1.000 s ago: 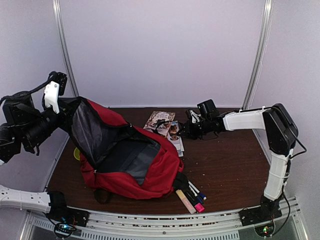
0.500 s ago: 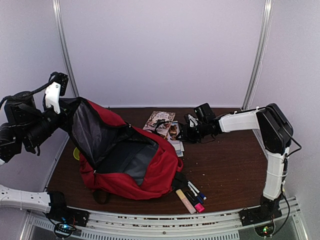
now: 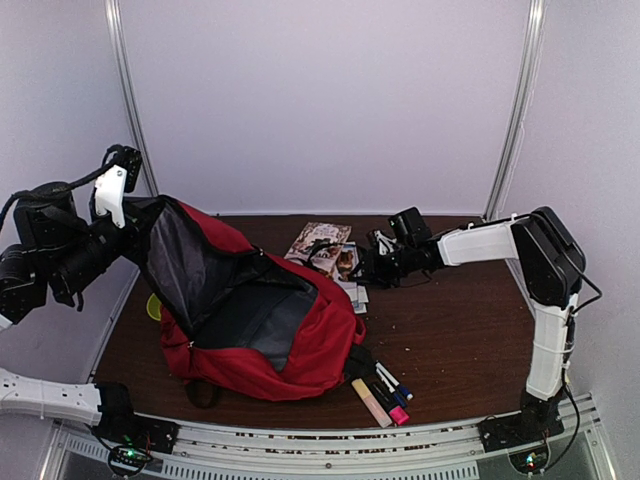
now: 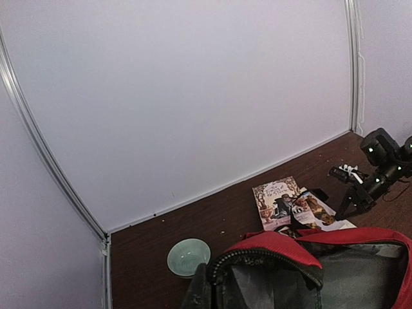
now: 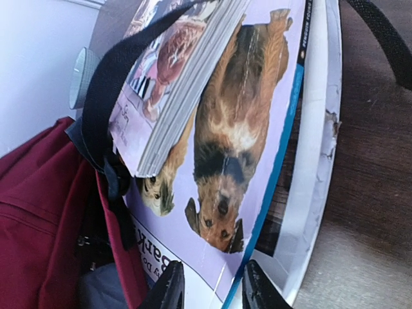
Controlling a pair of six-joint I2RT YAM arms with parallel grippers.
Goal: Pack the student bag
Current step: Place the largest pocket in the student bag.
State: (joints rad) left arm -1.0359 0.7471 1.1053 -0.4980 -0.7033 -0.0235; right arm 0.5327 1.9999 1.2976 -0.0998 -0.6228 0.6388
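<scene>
While left fingers [image 3: 125, 222] pinch the raised rim of the student bag [image 3: 300, 350], right fingers [image 5: 168, 288] stand narrowly apart at the edge of the dog-cover book [image 5: 238, 129].

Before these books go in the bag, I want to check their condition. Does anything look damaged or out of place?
Yes. The white bottom book has a chipped, torn edge, and a black strap from the red backpack lies across the top book.

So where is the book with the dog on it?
The dog book lies mid-table in the top view, just behind the red bag, partly under another book, beside the right end effector.
</scene>
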